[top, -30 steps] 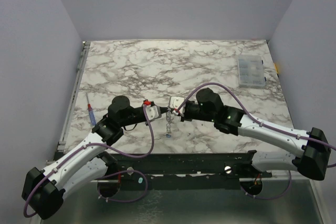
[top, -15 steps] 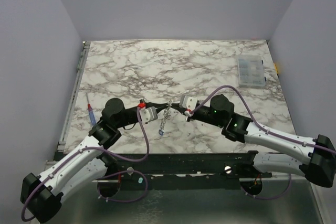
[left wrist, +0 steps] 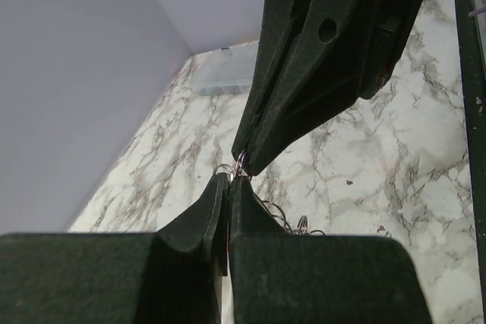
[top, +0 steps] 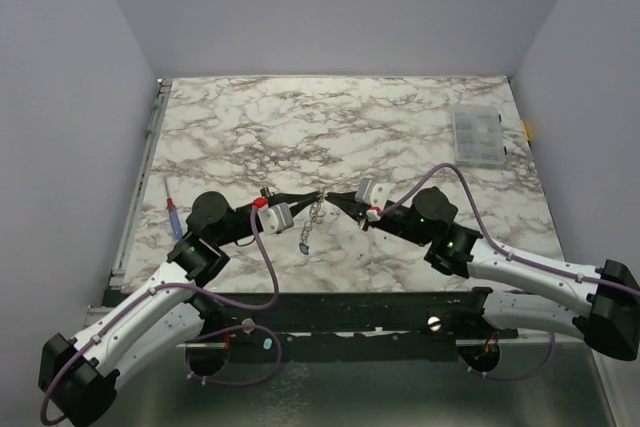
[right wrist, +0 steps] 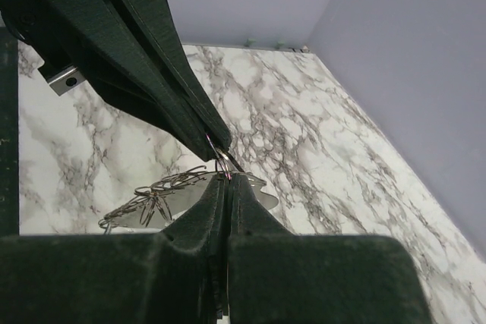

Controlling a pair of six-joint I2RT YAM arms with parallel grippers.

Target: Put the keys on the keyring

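Top external view shows a clear compartment box (top: 477,137) at the far right and a blue-and-red pen-like tool (top: 174,217) at the left edge of the marble surface (top: 400,117), both well apart from the claws. The left claw (top: 315,197) and right claw (top: 333,197) meet tip to tip mid-surface, each pressed together and pinching the keyring (top: 323,195). Its chain (top: 314,217) runs toward the near edge, slightly left, ending at the blue key (top: 303,246).

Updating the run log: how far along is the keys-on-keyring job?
Not done yet: the blue key sits at the end of the chain running from the keyring, but both grippers are still working at the ring. In hand: the left gripper and right gripper meet tip to tip, both shut on the keyring. Left: the green key shows in no view, so whether it is on is unconfirmed.
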